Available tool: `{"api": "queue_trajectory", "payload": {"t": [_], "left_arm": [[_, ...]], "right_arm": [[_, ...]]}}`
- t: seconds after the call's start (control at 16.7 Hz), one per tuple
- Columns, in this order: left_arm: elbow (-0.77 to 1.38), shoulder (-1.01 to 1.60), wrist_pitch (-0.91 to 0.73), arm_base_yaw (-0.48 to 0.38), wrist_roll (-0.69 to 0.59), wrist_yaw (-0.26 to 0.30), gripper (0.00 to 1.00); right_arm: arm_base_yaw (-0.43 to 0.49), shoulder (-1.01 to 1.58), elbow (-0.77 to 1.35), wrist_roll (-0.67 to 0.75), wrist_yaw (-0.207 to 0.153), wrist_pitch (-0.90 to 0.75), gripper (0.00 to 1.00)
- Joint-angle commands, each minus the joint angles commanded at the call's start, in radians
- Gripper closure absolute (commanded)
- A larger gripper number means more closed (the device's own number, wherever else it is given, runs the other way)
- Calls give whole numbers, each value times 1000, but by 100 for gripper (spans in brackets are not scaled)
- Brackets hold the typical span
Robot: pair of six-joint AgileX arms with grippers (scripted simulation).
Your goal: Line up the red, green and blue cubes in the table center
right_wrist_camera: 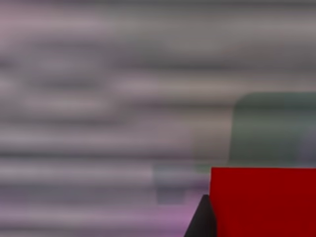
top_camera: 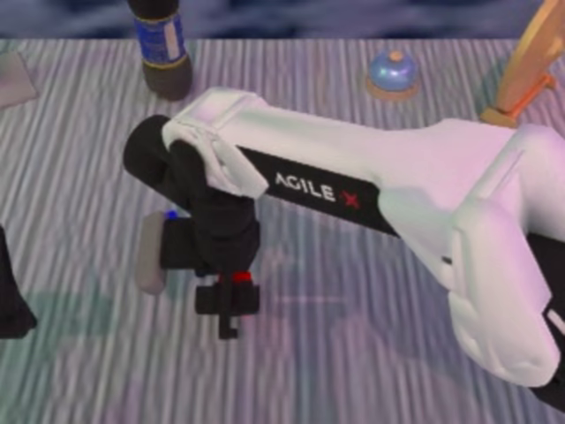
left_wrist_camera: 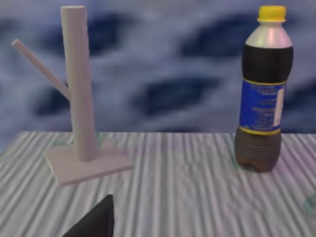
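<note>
Clearly the red cube point(top_camera: 239, 276) is the one in play: a sliver of it shows between the fingers of my right pincer point(top_camera: 231, 296), left of the bench's middle in the top view, and in the right wrist view it fills the near corner with a dark fingertip point(right_wrist_camera: 201, 221) against its side. I judge the pincer clamped on it, though I cannot tell whether the cube rests on the bench point(top_camera: 353, 353) or hangs just above it.

A speck of blue, likely the blue cube point(top_camera: 170, 214), peeks out by the wrist, beside the grey camera mounted on my right arm. The green cube I cannot find; my right arm point(top_camera: 371, 185) covers much of the middle.

So no line is visible yet. At best one cube is being handled, with two left to place, as I read it.

My left pincer point(left_wrist_camera: 96, 222) is parked off the left edge; whether it is apart or together I cannot tell. Around the far edge stand a cola bottle point(top_camera: 161, 44), a small bell point(top_camera: 394, 73) and a wooden stand point(top_camera: 528, 66).
</note>
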Motion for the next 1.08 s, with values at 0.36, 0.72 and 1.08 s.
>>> {"api": "queue_trajectory", "payload": {"t": [0.36, 0.72, 1.08], "left_arm": [[0, 0, 0, 0, 0, 0, 0], [0, 0, 0, 0, 0, 0, 0], [0, 0, 0, 0, 0, 0, 0]], "right_arm": [[0, 0, 0, 0, 0, 0, 47], [0, 0, 0, 0, 0, 0, 2], [0, 0, 0, 0, 0, 0, 0]]}}
